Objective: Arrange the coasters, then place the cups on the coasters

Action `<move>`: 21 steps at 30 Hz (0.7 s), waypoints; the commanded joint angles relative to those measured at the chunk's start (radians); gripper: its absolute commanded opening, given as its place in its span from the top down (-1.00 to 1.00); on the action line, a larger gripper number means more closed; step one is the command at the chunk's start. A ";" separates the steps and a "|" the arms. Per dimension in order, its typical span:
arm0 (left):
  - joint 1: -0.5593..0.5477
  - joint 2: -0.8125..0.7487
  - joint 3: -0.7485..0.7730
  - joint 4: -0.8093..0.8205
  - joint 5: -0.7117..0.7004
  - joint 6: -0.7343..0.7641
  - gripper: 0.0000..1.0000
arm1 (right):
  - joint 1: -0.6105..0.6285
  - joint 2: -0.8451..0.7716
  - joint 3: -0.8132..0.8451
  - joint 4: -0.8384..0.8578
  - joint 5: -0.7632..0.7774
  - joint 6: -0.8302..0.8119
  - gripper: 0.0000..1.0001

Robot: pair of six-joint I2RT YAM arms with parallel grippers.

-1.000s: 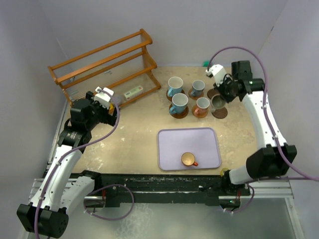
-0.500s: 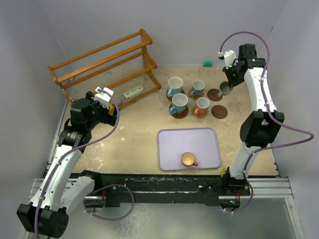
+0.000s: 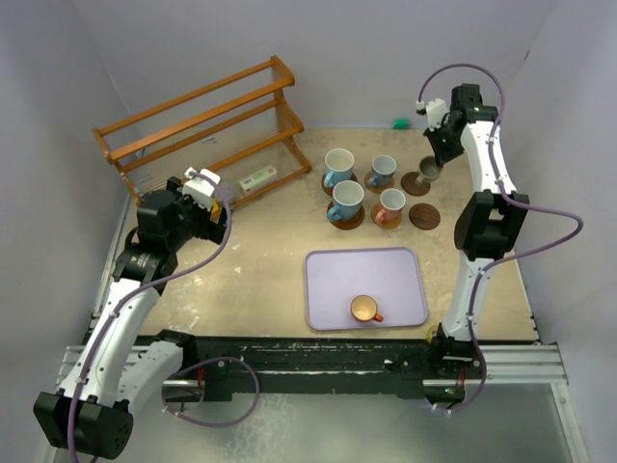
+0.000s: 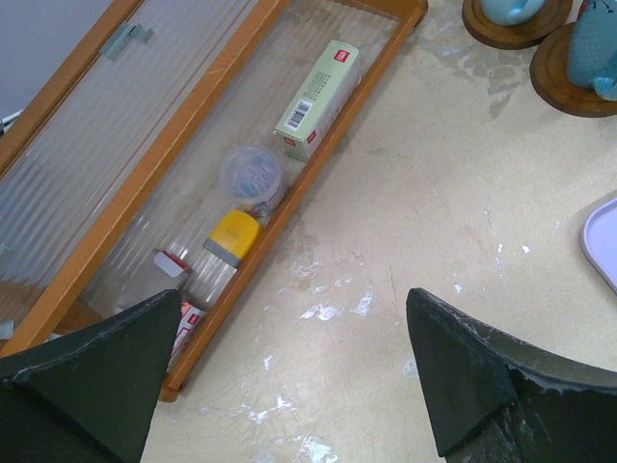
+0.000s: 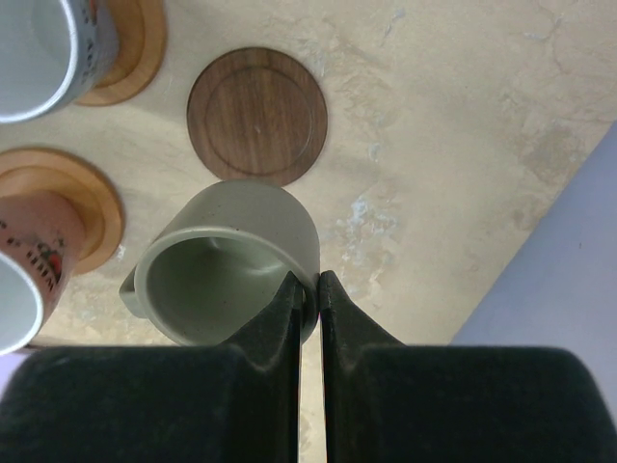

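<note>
From above, the right gripper (image 3: 431, 160) is clenched on the grey-olive cup (image 3: 430, 172), which hangs at about 1 o'clock on the table (image 3: 251, 270), over a dark coaster (image 3: 415, 184). A second dark coaster (image 3: 424, 215) lies bare at 6 o'clock from it. Four cups sit on coasters to the left at 9 o'clock. An orange cup (image 3: 363, 309) stands on the lavender tray (image 3: 337, 275). The left gripper (image 3: 210, 198) hovers near the wooden rack (image 3: 198, 125).

At the left wrist, the left gripper (image 4: 294, 294) is spread wide and holds nothing. The rack's lowest shelf (image 4: 193, 164), holding small items, lies at 11 o'clock.

At the right wrist, the fingers (image 5: 289, 309) pinch the cup's rim, one inside and one outside. The cup (image 5: 227, 270) is matte olive-grey with a paler inside. A dark, rimmed coaster (image 5: 256, 116) lies at 12 o'clock.
</note>
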 commanded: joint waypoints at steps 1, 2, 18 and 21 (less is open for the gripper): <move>0.010 0.003 0.018 0.034 0.015 0.001 -0.91 | -0.003 0.047 0.116 -0.014 -0.017 0.019 1.00; 0.010 0.003 0.017 0.035 0.016 0.002 -0.91 | -0.003 0.064 0.134 -0.017 -0.022 0.022 1.00; 0.015 0.008 0.012 0.036 0.018 0.014 -0.91 | -0.002 0.231 0.271 -0.050 -0.068 0.007 1.00; 0.016 0.009 0.011 0.036 0.019 0.014 -0.91 | -0.003 0.253 0.286 -0.056 -0.072 0.005 1.00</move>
